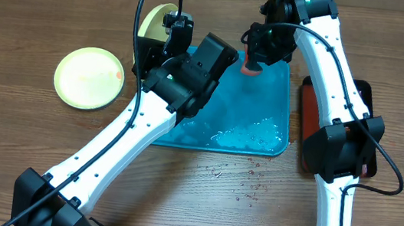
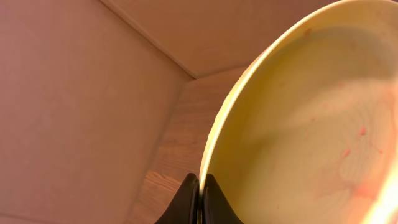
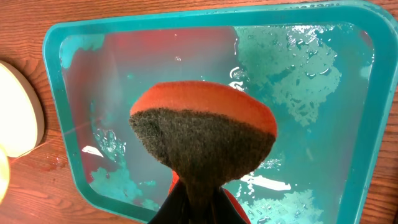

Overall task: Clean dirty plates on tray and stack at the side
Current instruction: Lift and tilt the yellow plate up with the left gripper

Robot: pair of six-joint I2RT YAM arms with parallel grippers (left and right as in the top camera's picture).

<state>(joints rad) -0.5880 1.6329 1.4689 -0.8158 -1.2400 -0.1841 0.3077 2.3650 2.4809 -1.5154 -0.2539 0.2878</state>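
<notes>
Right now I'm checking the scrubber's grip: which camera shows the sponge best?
The right wrist view: the sponge sits large mid-frame, orange back and dark scouring face, pinched by the right gripper above the tray. Overhead shows only a small orange bit. The left wrist view shows none of it, just the yellow plate.

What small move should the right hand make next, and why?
Probably the right hand should carry its sponge over to the face of the yellow plate. The left hand grips that plate by the rim, raised near the tray, and red smears show on it.
</notes>
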